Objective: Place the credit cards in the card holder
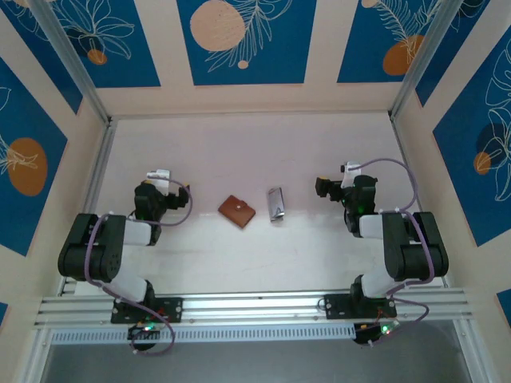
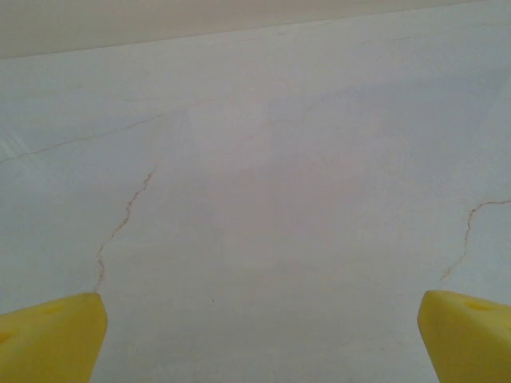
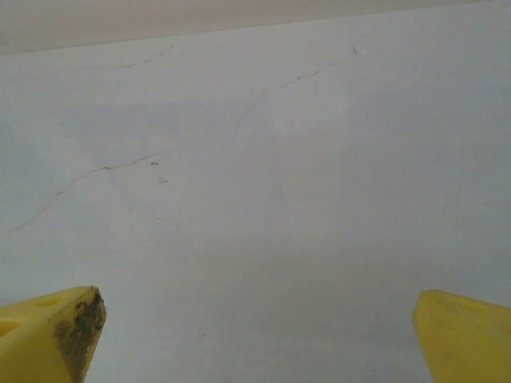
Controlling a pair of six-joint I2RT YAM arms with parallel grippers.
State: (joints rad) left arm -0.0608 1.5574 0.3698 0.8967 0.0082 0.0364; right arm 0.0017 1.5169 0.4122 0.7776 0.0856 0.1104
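The card holder [image 1: 237, 211], a small brown leather wallet, lies folded on the white table [image 1: 239, 152] near the middle. Just right of it, and apart from it, lies a narrow silvery-grey rectangular piece [image 1: 276, 205], which looks like the credit cards. My left gripper [image 1: 164, 191] rests at the left, well away from the wallet. My right gripper [image 1: 331, 188] rests at the right, a short way from the silvery piece. In the left wrist view the left gripper [image 2: 259, 327] is open over bare table. The right gripper [image 3: 257, 323] is open too, and one yellow fingertip [image 3: 76, 327] is smudged dark.
Pale walls with blue patterned panels [image 1: 243, 40] and aluminium posts [image 1: 96, 171] enclose the table on three sides. An aluminium rail [image 1: 255, 307] runs along the near edge, carrying both arm bases. Thin cracks [image 2: 124, 223] mark the tabletop.
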